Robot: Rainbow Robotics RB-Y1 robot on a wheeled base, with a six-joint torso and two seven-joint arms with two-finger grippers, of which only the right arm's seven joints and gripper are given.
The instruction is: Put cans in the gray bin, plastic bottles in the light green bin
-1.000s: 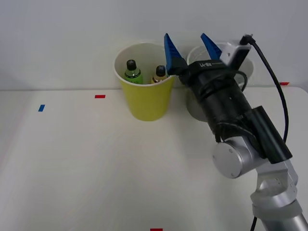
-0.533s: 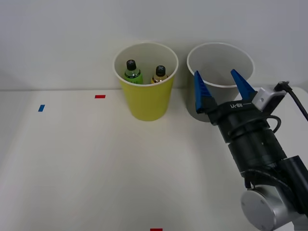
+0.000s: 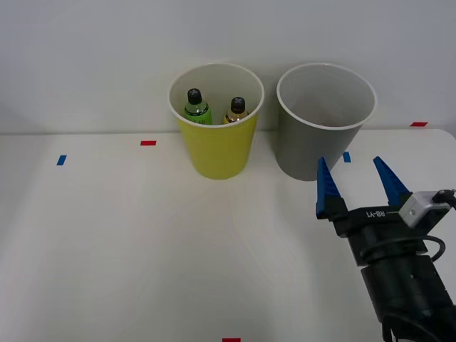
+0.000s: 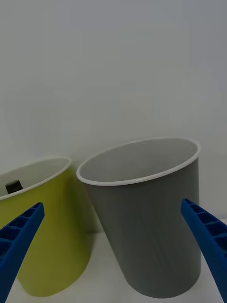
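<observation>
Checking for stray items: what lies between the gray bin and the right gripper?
In the front view, bare white table and one small blue tape mark lie between the gray bin and the open right gripper.

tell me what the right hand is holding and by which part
Nothing. The right hand is open and empty in front of the gray bin; both bottles sit in the light green bin.

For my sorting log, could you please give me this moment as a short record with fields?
light green bin: upright, holds both plastic bottles
green bottle: standing inside, black cap up
amber bottle: standing beside it
gray bin: upright on the table, empty
right tool: open, empty, in front of the gray bin
</observation>
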